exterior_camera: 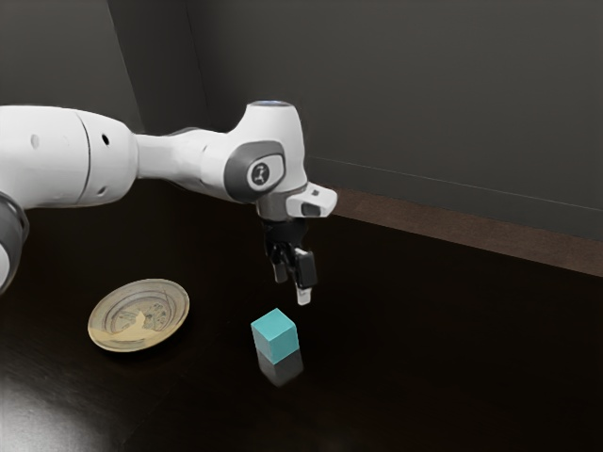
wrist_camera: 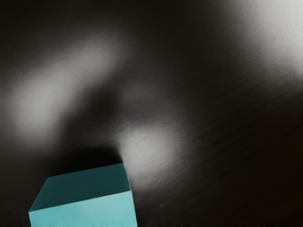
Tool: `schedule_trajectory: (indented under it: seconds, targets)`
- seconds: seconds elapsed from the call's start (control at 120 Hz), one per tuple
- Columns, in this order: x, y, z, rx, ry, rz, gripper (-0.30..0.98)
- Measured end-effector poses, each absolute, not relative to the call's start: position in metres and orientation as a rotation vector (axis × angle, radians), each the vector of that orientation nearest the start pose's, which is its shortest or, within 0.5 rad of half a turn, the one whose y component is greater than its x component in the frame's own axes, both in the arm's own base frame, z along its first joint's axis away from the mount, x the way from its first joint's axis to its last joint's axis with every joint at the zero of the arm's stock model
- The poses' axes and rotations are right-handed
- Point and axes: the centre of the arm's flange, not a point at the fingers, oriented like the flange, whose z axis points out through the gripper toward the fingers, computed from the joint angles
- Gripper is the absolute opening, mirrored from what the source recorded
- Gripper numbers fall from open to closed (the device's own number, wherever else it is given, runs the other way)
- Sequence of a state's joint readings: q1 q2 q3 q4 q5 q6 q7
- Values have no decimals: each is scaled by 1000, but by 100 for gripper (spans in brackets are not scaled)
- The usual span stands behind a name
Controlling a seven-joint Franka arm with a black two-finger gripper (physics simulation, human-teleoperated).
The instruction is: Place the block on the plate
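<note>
My gripper [exterior_camera: 292, 286] hangs in the exterior view with its two fingers apart and nothing between them. Below its fingertips, a teal block [exterior_camera: 275, 335] rests on the dark table, not touching them. From the wrist camera, the block [wrist_camera: 83, 208] appears large and close under the hand, partly cut off at the lower edge. A round, patterned beige plate [exterior_camera: 171, 327] lies toward the exterior view's left, apart from the block, with nothing on it.
The dark, glossy table [exterior_camera: 415, 377] reflects the block and some light. Behind its far edge are a brownish floor strip [exterior_camera: 415, 219] and a grey wall [exterior_camera: 424, 94]. The white arm reaches over the table from the exterior view's left.
</note>
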State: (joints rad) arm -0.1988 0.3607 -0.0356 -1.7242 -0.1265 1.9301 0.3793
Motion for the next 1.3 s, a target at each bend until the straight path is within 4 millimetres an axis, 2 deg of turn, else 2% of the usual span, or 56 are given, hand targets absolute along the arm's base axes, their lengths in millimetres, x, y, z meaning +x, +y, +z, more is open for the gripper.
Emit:
schedule_trajectory:
  seconds: [0.1,0.242,0.442,0.85,1.133,1.3]
  targets:
    - [608,-152,354,-3148,921,220,69]
    - [611,-131,346,-3154,877,192,69]
    - [616,-126,325,-3153,870,190,69]
    - [594,-118,328,-3164,866,167,69]
    - [597,-109,284,-3167,840,228,69]
    - [600,-109,271,-3164,843,233,69]
